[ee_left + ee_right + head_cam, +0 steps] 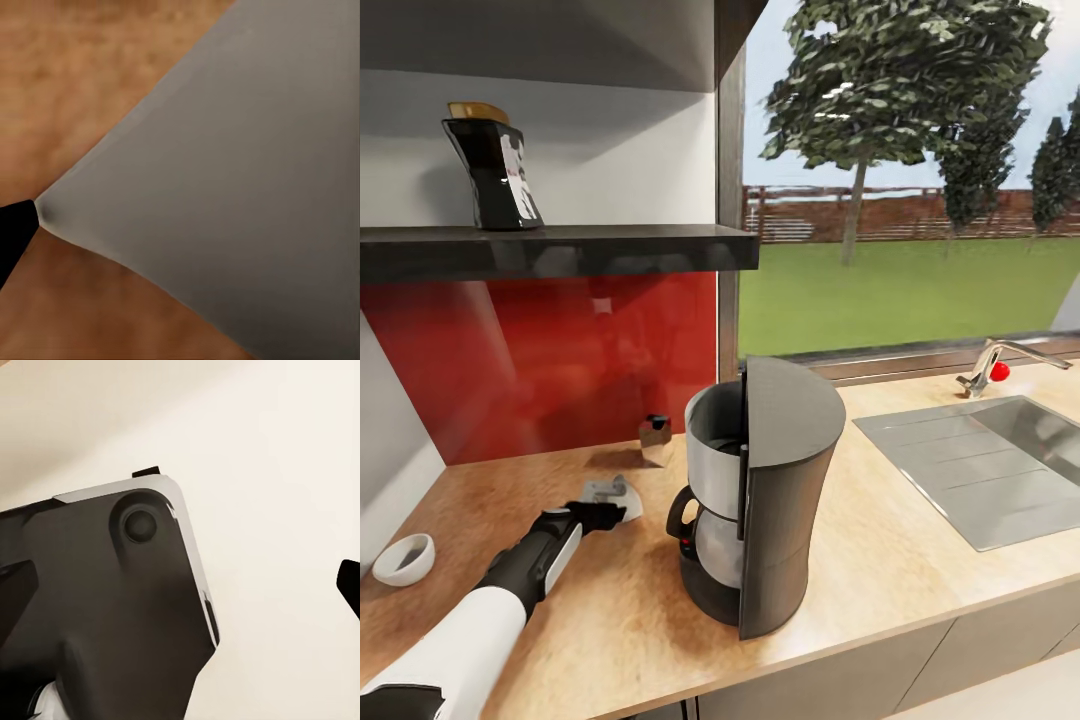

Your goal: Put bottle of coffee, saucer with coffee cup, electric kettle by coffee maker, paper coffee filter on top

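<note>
The left gripper [608, 508] pinches the paper coffee filter [610, 492] on the kitchen countertop [880, 560]. Risk: the thin filter slips during lifting toward the coffee maker [765, 495].

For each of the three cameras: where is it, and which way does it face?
Head: high on the robot, facing forward and down at the countertop, coffee maker and shelf; left arm shows.
Left wrist: near the left gripper, facing the wood countertop and a grey cone-shaped sheet.
Right wrist: facing a pale surface; dark robot parts show.
Shared: head and left wrist both show the countertop.
</note>
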